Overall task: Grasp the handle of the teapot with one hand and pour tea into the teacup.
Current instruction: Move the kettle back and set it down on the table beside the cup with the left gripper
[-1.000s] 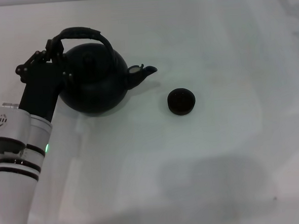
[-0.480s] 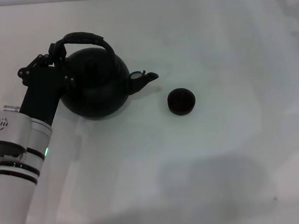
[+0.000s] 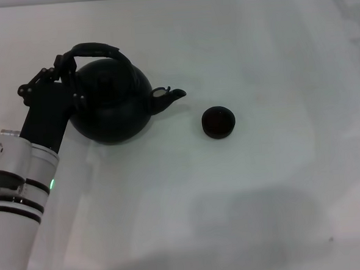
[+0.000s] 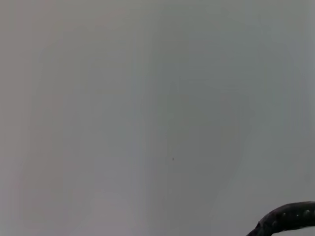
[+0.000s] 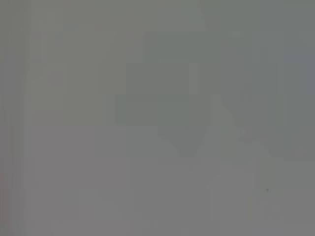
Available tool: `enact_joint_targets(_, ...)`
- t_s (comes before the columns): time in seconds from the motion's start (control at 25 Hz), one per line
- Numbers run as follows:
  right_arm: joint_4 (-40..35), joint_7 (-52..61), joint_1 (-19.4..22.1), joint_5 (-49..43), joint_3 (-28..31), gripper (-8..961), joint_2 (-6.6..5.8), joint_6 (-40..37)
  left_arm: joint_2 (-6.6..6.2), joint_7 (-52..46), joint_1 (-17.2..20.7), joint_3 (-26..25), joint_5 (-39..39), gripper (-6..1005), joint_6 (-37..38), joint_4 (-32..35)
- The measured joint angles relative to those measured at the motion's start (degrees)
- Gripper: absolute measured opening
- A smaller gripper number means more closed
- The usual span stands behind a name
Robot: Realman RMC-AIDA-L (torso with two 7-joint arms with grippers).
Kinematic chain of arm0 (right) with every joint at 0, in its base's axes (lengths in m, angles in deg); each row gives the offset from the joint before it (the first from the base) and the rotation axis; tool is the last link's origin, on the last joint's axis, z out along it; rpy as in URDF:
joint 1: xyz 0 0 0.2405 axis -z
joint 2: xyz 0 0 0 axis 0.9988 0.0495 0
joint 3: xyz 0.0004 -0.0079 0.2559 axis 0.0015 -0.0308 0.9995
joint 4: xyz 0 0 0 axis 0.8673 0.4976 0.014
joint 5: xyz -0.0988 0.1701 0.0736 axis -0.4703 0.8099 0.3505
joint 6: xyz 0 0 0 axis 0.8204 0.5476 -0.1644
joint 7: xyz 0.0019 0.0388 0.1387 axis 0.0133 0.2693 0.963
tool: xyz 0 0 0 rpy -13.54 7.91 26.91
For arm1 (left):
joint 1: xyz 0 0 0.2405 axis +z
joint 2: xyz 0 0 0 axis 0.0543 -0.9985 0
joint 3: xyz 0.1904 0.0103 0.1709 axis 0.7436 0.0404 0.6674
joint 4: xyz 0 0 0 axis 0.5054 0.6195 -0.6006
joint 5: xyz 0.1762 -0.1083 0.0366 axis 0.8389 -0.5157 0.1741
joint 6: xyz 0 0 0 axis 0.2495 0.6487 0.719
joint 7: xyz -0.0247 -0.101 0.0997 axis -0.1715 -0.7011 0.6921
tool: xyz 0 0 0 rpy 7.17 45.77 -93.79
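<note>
The black teapot (image 3: 112, 110) is at the left of the white table in the head view, its spout (image 3: 168, 96) pointing right toward the small black teacup (image 3: 218, 121), with a gap between them. My left gripper (image 3: 64, 61) is shut on the left end of the arched dark handle (image 3: 96, 49). A short curved piece of the handle also shows in the left wrist view (image 4: 290, 219). The right gripper is out of view.
The white table (image 3: 244, 192) stretches to the right of and in front of the cup. My left arm (image 3: 24, 181) comes in from the front left corner. The right wrist view shows only a blank grey surface.
The teapot has shifted with my left gripper: its spout has dropped a little and then drawn slightly left, and the handle has moved left. The teacup has not moved.
</note>
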Motion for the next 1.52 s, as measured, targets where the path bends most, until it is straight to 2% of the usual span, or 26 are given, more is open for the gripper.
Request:
enact_joint_targets(0.4,0.0,0.0,0.0,0.0,0.0,825,-0.09,0.0,-0.07,-5.6,-0.1,0.0,0.0,214,-0.4,0.8)
enact_joint_targets(0.64,0.0,0.0,0.0,0.0,0.0,825,-0.09,0.0,-0.18,-7.4,0.3,0.6,0.1,400,-0.2,1.2)
enact_joint_targets(1.08,0.2,0.0,0.1,-0.2,-0.1,825,-0.02,0.0,-0.26,-7.6,0.9,4.2,2.1,815,1.2,2.5)
enact_joint_targets(1.2,0.4,0.0,0.1,-0.2,-0.1,825,0.00,-0.1,-0.26,-7.6,2.0,5.5,2.2,863,3.6,2.5)
enact_joint_targets(1.52,0.6,0.0,0.1,-0.2,-0.5,825,0.00,-0.1,-0.26,-8.3,5.2,8.0,2.2,859,9.3,3.4)
